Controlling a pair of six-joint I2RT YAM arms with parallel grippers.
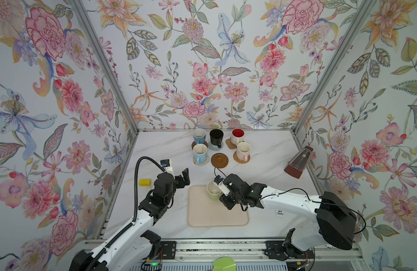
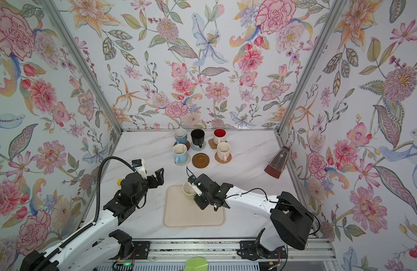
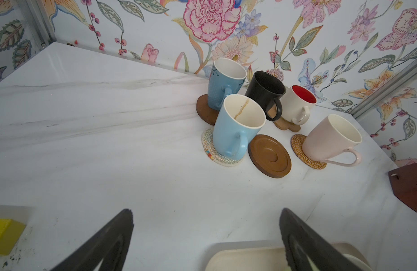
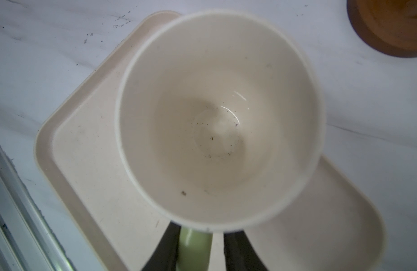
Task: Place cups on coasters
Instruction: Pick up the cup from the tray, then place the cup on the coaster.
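Straddling the handle of the pale green cup (image 1: 213, 191) at the tray (image 1: 217, 215)'s far edge, right hand (image 4: 200, 234) has a finger each side; can't tell if it's clamped. Handle grip likely keeps the base clear for the bare dark brown coaster (image 1: 219, 160) toward the tabletop (image 1: 261, 164)'s back edge. Left hand (image 3: 205, 220) wide open, empty.

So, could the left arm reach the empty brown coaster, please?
Probably yes: the open left tool faces the empty brown coaster across bare tabletop; the nearer light blue mug and the pale pink mug stand close beside it.
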